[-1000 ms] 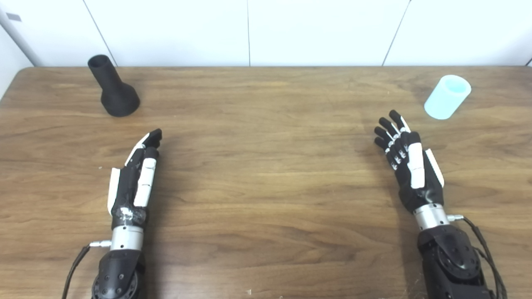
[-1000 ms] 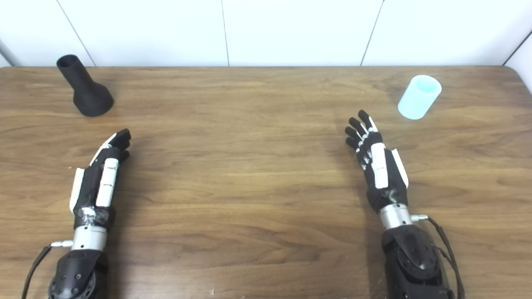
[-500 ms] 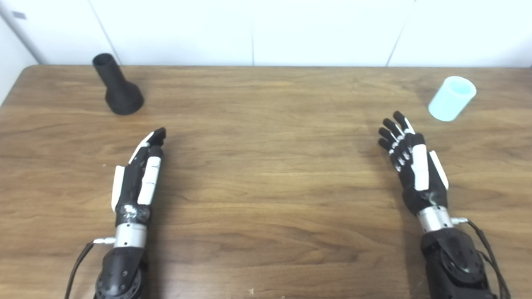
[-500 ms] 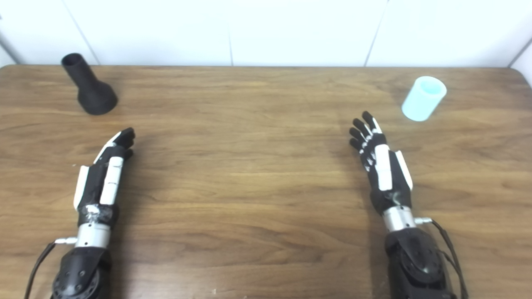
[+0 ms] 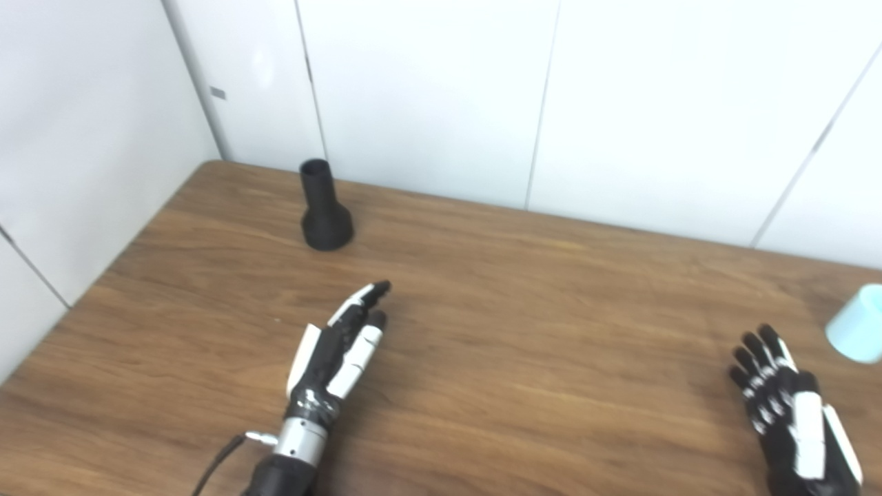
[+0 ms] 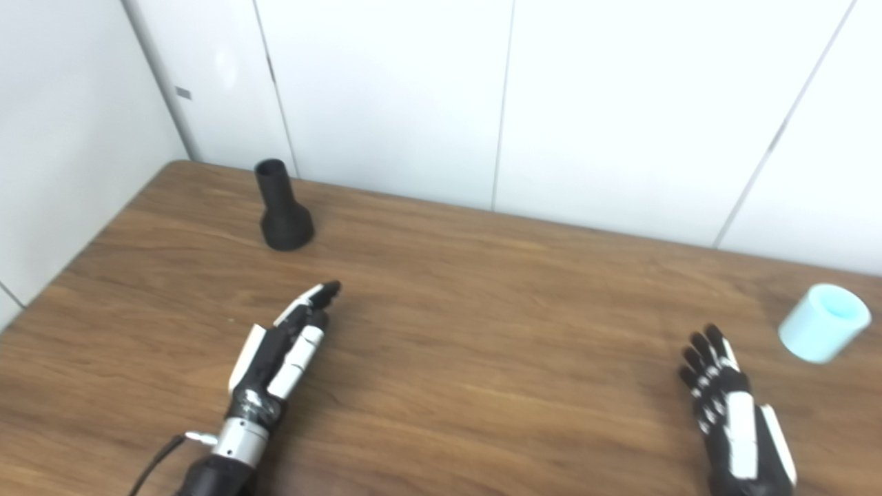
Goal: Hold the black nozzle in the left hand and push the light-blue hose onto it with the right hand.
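So far nothing is joined. At the table's [image 6: 448, 331] far left corner the black nozzle [image 6: 282, 207] stands upright on its wide base, narrow mouth up. Nearer, the left hand [image 6: 281, 358] lies released and empty, fingers pointing toward it. The right hand [image 6: 730, 406], also spread and empty, sits near the light-blue hose [image 6: 823, 323] by the right edge, a short tube tilted, opening up and right. Both grasps and the push remain.

The nozzle [image 6: 282, 210] in the upper left is matte black. The hose [image 6: 823, 322] at the right edge is light blue. Both hands [image 6: 284, 354] [image 6: 736, 417] are black with white plates. The table [image 6: 482, 344] is brown with wood grain, and the wall panels [image 6: 606, 103] are white.
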